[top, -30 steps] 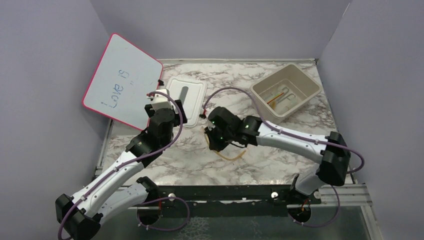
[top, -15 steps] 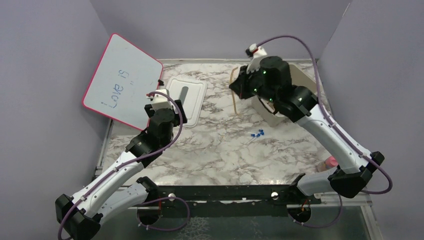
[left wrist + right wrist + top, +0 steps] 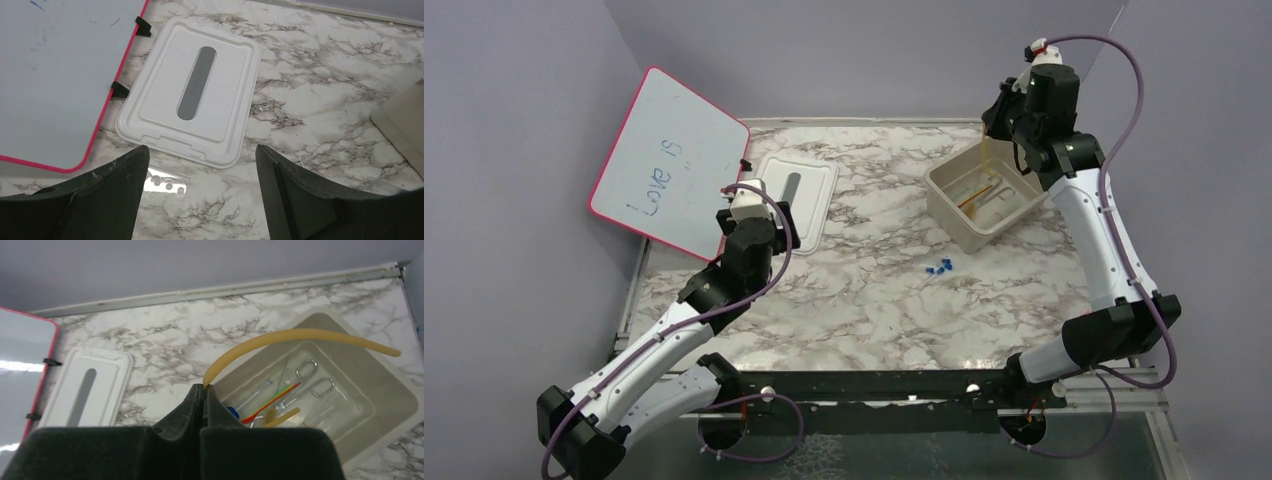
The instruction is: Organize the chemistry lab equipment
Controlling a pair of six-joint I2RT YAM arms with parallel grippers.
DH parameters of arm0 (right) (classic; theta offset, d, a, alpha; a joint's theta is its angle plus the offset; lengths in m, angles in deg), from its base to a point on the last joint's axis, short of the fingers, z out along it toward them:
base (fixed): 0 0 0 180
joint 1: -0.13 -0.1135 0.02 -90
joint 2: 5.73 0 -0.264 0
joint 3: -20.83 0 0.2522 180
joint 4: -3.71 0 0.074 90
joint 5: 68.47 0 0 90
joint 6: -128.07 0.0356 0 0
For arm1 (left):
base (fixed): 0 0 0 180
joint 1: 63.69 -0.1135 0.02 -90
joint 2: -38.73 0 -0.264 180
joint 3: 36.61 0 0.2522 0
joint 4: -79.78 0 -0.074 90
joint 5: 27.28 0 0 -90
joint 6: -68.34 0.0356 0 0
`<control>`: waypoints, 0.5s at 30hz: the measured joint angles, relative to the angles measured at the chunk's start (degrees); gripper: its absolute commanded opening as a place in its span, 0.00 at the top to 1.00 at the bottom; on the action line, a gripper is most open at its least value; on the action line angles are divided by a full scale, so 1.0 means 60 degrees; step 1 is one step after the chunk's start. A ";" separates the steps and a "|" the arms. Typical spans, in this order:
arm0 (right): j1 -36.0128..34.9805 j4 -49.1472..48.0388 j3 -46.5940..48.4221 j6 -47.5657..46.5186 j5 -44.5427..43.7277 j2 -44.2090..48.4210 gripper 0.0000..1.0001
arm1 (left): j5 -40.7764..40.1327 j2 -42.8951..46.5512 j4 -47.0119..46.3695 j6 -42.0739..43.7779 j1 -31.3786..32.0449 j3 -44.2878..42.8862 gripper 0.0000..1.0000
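Pinching the amber rubber tube (image 3: 300,335), the right hand (image 3: 203,388) hung above the bin (image 3: 395,410), tongs (image 3: 310,377) and stick (image 3: 267,404) inside beneath it, while tiny blue pieces (image 3: 940,267) lay loose on the counter (image 3: 844,300), well short of it.

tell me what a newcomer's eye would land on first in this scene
The right end effector, high at the far right, is shut on an amber rubber tube that arcs over the beige bin, where silver tongs lie inside. At the far left a pink-framed whiteboard stands tilted, and tiny blue pieces sit loose on the marble table.
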 measured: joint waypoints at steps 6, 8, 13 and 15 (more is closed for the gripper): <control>0.0401 -0.0401 -0.2047 0.0535 0.0036 0.0011 1.00 | 0.0102 -0.0127 -0.0007 0.0029 -0.0004 0.0022 0.19; 0.0401 -0.0506 -0.2670 0.0776 0.0146 0.0011 0.99 | 0.0117 -0.0175 -0.0007 0.0047 -0.0040 0.0022 0.19; 0.0397 -0.0725 -0.3901 0.1432 0.0361 0.0011 0.99 | 0.0168 -0.0219 -0.0011 0.0069 -0.0058 0.0022 0.19; 0.0397 -0.0772 -0.4244 0.1588 0.0404 -0.0011 0.99 | 0.0171 -0.0219 -0.0015 0.0087 -0.0066 0.0022 0.19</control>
